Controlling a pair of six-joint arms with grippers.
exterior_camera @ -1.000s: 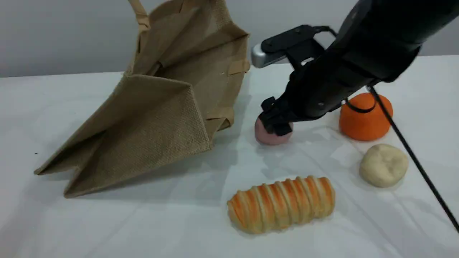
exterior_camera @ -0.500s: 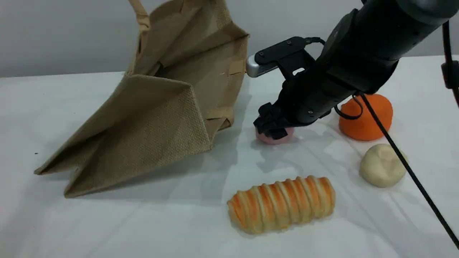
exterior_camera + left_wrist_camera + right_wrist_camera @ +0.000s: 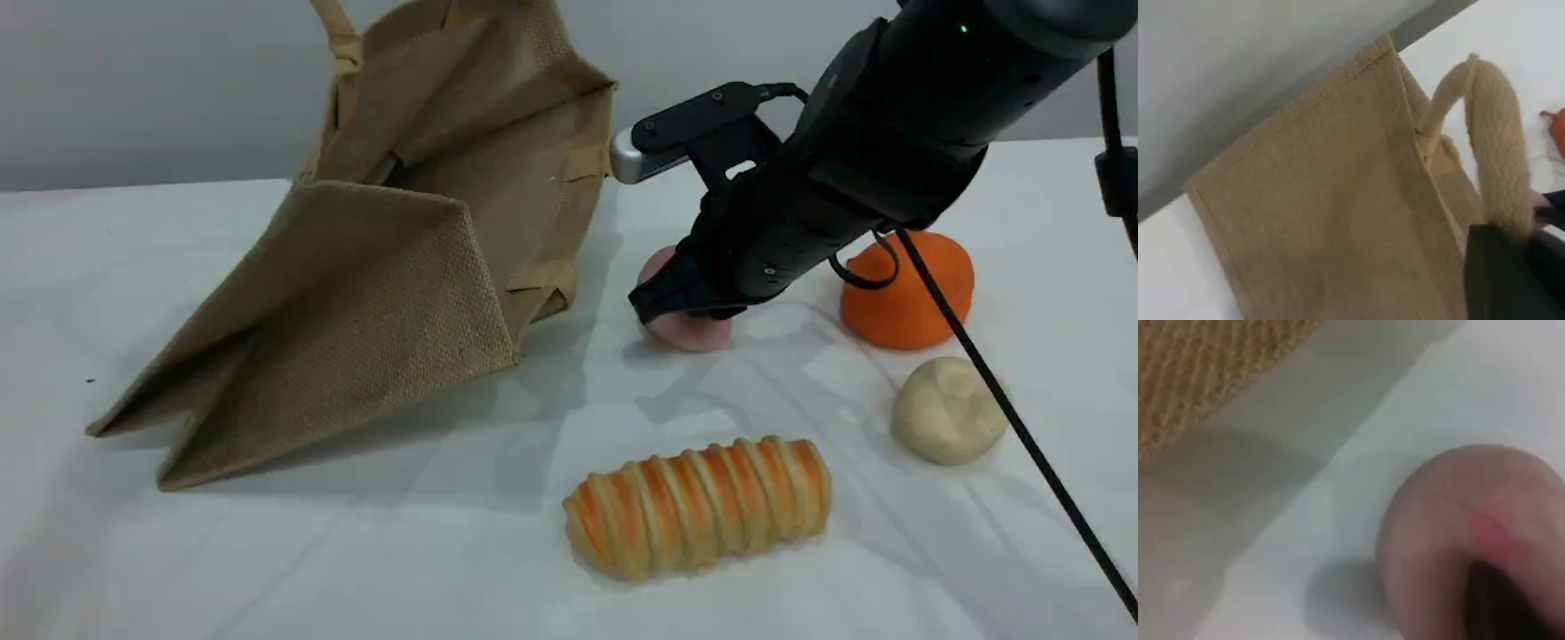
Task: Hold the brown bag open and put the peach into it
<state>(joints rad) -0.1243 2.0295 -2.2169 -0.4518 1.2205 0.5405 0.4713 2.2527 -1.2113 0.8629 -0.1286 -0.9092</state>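
1. Left gripper (image 3: 1509,267) pinches a handle (image 3: 1498,153) of the bag (image 3: 373,267), which stands propped open, far left.
2. Right gripper (image 3: 680,302) closed around the peach (image 3: 689,331), pinching it.
3. Peach rests on the counter (image 3: 444,551), just right of the bag.

A robot test lab: a white cloth-covered worktop (image 3: 267,551) against a plain grey wall (image 3: 133,89). Toy-like foods lie on it, such as the striped orange bread roll (image 3: 698,507) just in front of the black right hand (image 3: 680,309).
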